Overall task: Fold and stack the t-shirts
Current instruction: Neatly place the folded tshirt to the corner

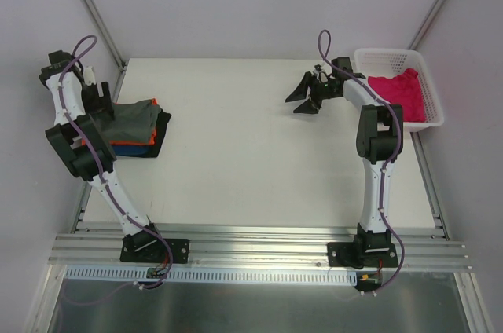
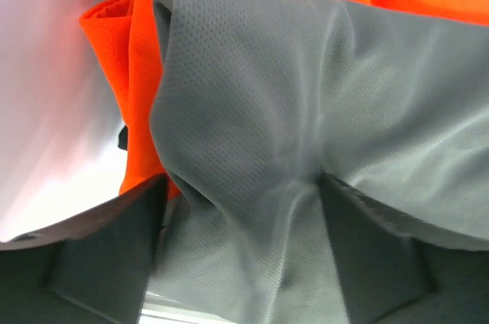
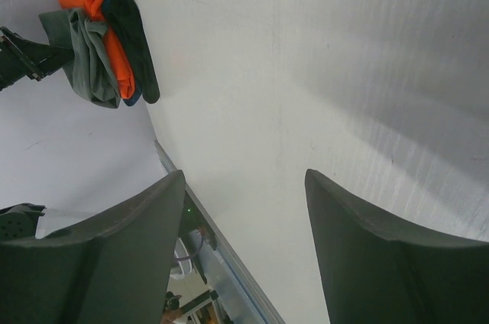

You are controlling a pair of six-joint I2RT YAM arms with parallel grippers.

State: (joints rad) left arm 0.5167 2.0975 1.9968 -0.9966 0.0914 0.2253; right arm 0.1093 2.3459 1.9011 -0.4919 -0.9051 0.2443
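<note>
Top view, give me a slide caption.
Left gripper at a stack of folded shirts, right gripper open, pink shirt in the basket.

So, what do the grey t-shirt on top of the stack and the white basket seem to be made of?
Grey t-shirt: probably synthetic sports knit, matte; the left wrist view shows fine regular pinholes and soft folds. White basket: apparently rigid plastic, smooth, perhaps slightly glossy; its walls are a moulded open lattice.

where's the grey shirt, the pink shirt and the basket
grey t-shirt [image 1: 135,117]: top view, middle of its upper fold
pink t-shirt [image 1: 397,91]: top view, centre of the heap
white basket [image 1: 389,55]: top view, far rim
</note>
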